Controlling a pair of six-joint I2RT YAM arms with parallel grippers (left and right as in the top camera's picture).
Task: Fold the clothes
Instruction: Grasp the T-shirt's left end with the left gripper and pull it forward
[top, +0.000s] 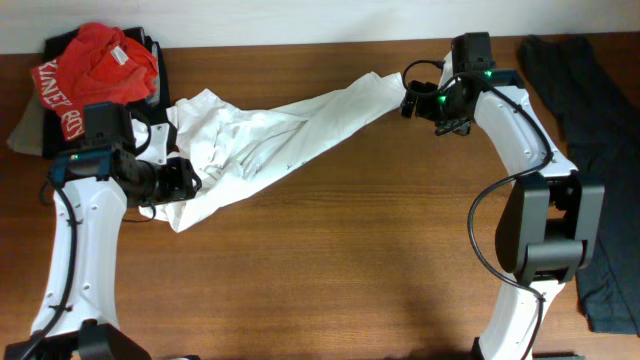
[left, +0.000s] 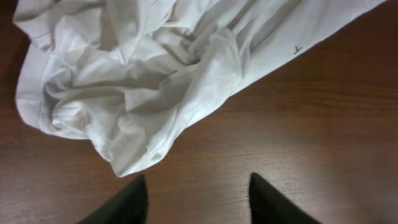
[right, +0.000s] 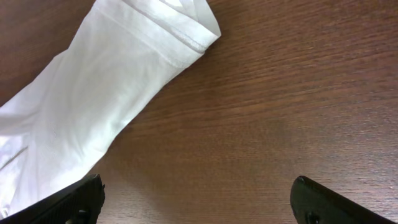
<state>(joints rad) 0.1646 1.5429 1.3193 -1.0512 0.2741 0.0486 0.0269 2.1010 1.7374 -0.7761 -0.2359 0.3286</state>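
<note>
From above, the white T-shirt (top: 262, 140) lies across the wooden table (top: 330, 270) in a long slanted band, bunched and crumpled at its left end and stretched out narrow toward the upper right. The left gripper (top: 186, 180) sits at the crumpled end, and the right gripper (top: 411, 103) sits just off the narrow tip. A red shirt (top: 100, 62) with white lettering rests on a dark pile in the far left corner. A long dark garment (top: 592, 160) runs along the right edge.

From the left wrist, the two fingers (left: 127, 204) stand partly apart over bare wood, holding nothing. The rumpled folds of the shirt lie just ahead of them.

From the right wrist, the fingers (right: 71, 200) are spread wide with only bare table between them. The shirt's hemmed end reaches in from the upper left.
</note>
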